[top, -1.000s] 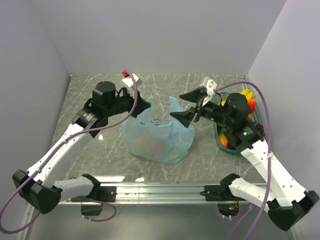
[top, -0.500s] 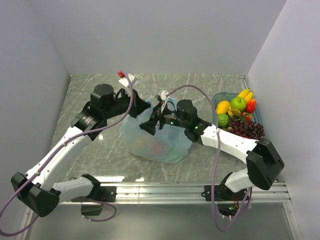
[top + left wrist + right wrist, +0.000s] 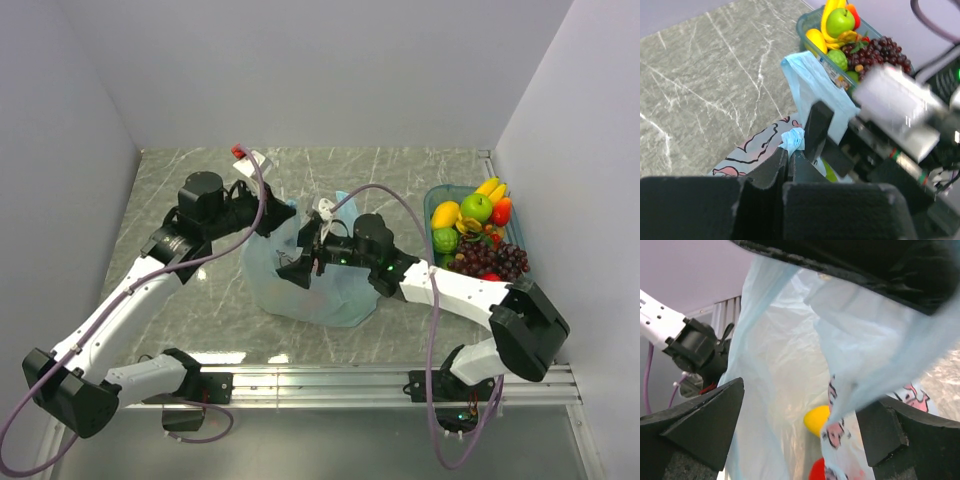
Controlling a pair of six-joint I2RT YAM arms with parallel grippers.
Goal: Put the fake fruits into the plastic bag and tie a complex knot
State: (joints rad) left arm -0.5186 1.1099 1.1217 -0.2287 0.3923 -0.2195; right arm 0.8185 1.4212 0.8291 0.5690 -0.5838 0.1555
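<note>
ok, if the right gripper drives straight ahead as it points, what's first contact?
Most likely the plastic bag, whose film hangs between the open right gripper's fingers. Just beyond sits a yellow fruit inside the bag. Depth is hard to judge.

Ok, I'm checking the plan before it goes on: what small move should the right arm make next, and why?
Probably close the right gripper on the fold of plastic bag hanging between its open fingers, then pull it away from the left gripper, which pinches the rim elsewhere. That would widen the mouth; most fake fruits sit in the teal tray.
</note>
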